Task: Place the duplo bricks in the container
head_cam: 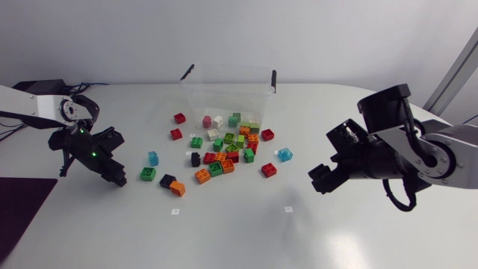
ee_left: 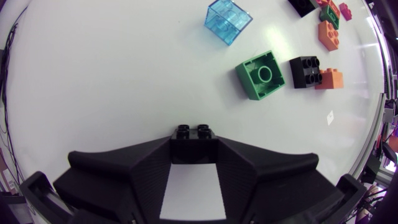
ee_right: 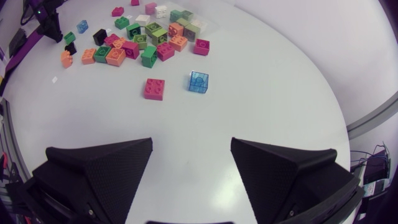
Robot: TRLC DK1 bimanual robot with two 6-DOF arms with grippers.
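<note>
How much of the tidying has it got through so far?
Early days. A few bricks at the container may be inside; I cannot tell. The left gripper grips a black brick. The right gripper is open and empty. The pile lies on the table.

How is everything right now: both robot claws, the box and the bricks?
left gripper: shut on a black brick.
right gripper: open, nothing in it.
container: upright, no lid on.
green brick: upside down, hollow side up.
brick pile: loose, outside the container.
</note>
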